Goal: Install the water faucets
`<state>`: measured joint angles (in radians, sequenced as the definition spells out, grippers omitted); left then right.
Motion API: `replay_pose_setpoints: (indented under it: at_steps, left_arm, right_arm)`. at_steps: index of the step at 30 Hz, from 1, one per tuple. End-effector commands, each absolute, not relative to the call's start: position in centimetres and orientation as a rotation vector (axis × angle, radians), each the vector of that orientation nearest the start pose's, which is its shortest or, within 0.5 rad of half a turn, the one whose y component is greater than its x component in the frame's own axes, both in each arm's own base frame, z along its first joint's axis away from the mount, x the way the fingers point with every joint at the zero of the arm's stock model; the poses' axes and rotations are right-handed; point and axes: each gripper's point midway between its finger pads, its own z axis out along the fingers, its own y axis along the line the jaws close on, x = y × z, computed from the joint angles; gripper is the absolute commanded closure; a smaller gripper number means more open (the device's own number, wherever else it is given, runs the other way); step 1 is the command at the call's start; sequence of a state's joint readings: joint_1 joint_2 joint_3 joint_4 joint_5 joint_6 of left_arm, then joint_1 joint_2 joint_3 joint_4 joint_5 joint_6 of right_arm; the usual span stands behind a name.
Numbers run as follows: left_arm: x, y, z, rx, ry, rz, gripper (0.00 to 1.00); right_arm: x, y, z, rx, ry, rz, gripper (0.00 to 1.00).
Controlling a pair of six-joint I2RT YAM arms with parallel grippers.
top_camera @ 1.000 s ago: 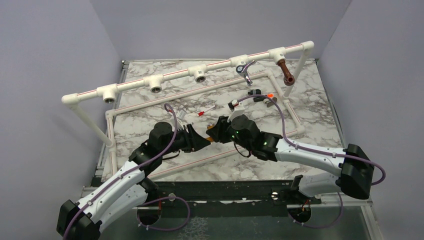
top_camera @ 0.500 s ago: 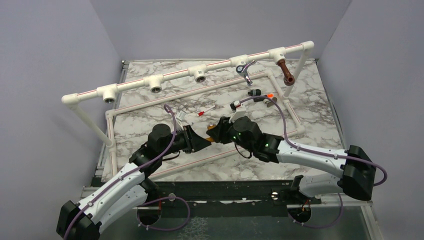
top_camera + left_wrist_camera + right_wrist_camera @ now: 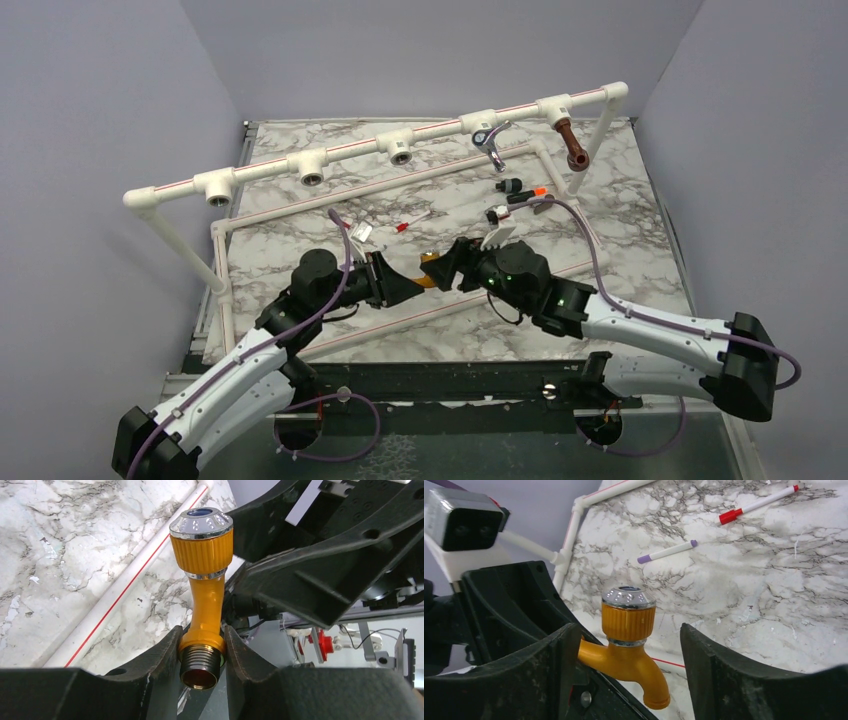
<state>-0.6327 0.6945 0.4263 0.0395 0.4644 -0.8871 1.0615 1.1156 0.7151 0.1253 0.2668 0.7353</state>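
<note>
No writing can be read. Small printed labels (image 3: 560, 100) sit on the two rightmost tees (image 3: 398, 148) of the white pipe frame (image 3: 150, 200), too small to make out. The silvery knob of the yellow faucet (image 3: 202, 580) has a blue cap with no legible mark.

The yellow faucet hangs above the marble table (image 3: 620, 200), near the middle, between the two wrists. The left gripper (image 3: 200, 652) pinches it at the collar just above the threaded end, one pad on each side, with the knob pointing away from the wrist. The right gripper (image 3: 626, 630) has its jaws spread wide around the knob and spout. A gap shows at its right finger; on the other side I cannot tell whether there is contact.

On the far rail, the chrome faucet (image 3: 492, 143) sits in the fourth tee from the left and the copper faucet (image 3: 572, 146) hangs from the fifth. The three tees to the left show open threaded mouths. The black faucet (image 3: 520, 187) lies on the table right of centre, just beyond the right arm's purple cable.

A red-tipped stick (image 3: 756, 504) and a purple-tipped stick (image 3: 667, 551) lie on the marble beyond the grippers. A red-striped frame pipe (image 3: 125, 590) runs along the table under the yellow faucet. The two wrists crowd each other, and each blocks much of the other camera's view.
</note>
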Motion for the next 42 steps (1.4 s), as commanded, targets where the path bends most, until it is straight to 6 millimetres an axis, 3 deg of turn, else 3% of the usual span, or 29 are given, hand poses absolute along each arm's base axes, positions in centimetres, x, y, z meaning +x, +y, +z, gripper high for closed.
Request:
replay_pose_setpoints:
  at_steps: [1,8,22,32,42]
  left_arm:
    - [14.7,-25.3,22.7,0.259,1.935,-1.503,1.0]
    - [13.2,-25.4,24.6,0.376,1.838,-1.559,1.0]
    - [9.3,-24.9,30.4,0.607,1.564,-1.692,1.0]
    - [7.7,-24.3,33.6,0.677,1.425,-1.714,1.0]
    - [8.0,-24.4,33.6,0.672,1.417,-1.702,1.0]
  right_arm:
    - [19.7,31.8,23.3,-0.152,1.892,1.021,0.2]
    - [17.0,30.6,26.6,-0.294,1.756,1.139,0.17]
    - [9.5,30.8,31.5,-0.602,1.513,1.508,0.17]
    - [8.4,32.2,32.9,-0.624,1.453,1.645,0.25]
    - [7.8,33.0,34.0,-0.677,1.406,1.69,0.4]
